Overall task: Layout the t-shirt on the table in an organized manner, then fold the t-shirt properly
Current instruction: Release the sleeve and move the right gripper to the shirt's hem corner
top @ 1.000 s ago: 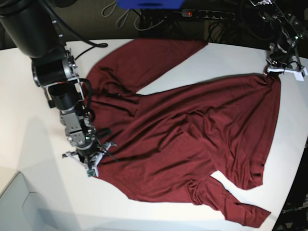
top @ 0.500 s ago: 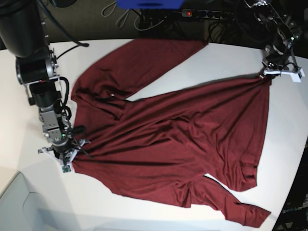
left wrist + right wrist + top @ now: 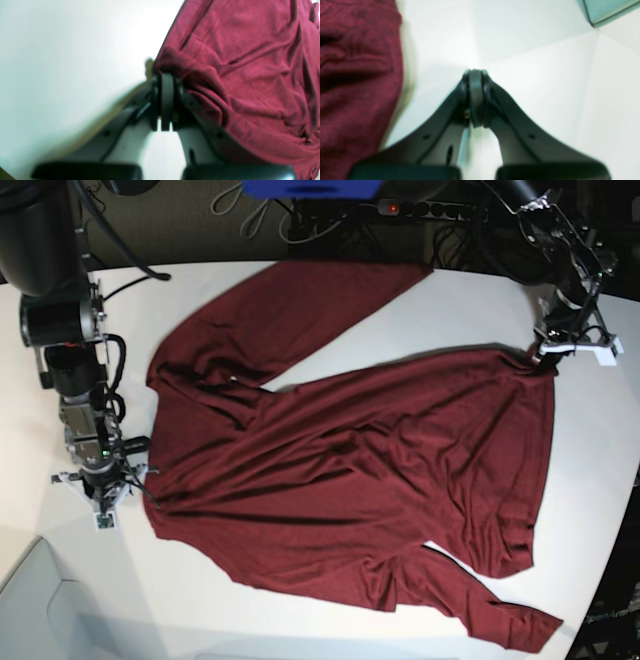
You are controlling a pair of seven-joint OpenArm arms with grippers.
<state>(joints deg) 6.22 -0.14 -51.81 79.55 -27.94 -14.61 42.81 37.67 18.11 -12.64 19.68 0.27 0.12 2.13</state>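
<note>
Right tool [image 3: 100, 505] shifted further left, closed and empty beside t-shirt [image 3: 350, 470], left tool [image 3: 548, 345] clamping its corner.

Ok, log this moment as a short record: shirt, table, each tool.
shirt: maroon t-shirt spread wrinkled on the table, one sleeve toward the far edge, one toward the near edge
left tool: shut on a bunched shirt edge
right tool: shut, nothing between its tips, over bare table beside the shirt

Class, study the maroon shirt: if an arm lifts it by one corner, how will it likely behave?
The t-shirt will probably droop and trail, judging by its loose wrinkles. It bunches at the left end effector, so it likely stretches unevenly.
</note>
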